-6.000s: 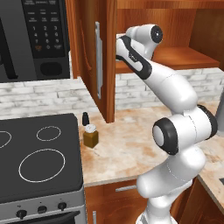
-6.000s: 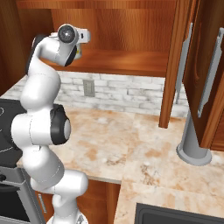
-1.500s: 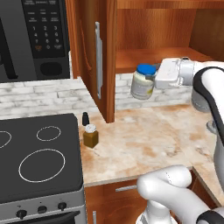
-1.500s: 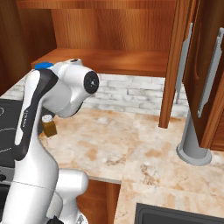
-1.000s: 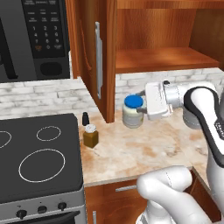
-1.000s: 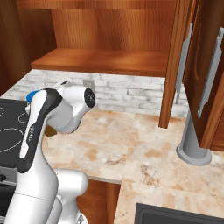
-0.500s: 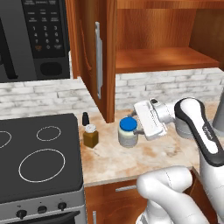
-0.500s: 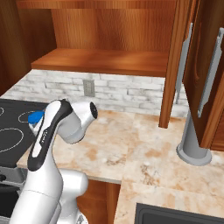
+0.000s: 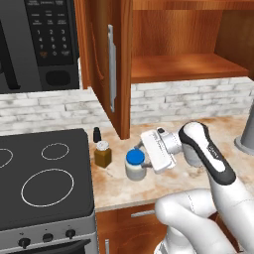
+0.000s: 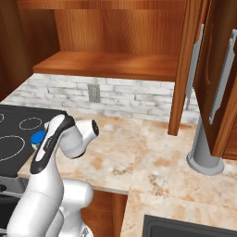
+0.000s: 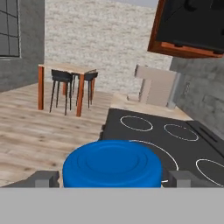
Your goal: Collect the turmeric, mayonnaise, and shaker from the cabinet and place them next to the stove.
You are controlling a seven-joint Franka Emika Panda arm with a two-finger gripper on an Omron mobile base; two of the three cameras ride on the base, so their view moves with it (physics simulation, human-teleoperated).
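Straddling the mayonnaise [image 9: 134, 165], my gripper [image 9: 144, 159] has its jaws spread wide, one on each side of the blue lid, and the pads hold the jar. The jar is now held above the counter [image 9: 163, 183], a little right of the turmeric [image 9: 102, 154] and the shaker [image 9: 97, 134], which sit just beside the stove [image 9: 44, 183]. A second and a half ago I was carrying it at cabinet [image 9: 168, 67] shelf height; since then it has come down. I judge the turmeric and shaker delivered, with the mayonnaise still to be carried left and set down before the release and retreat.
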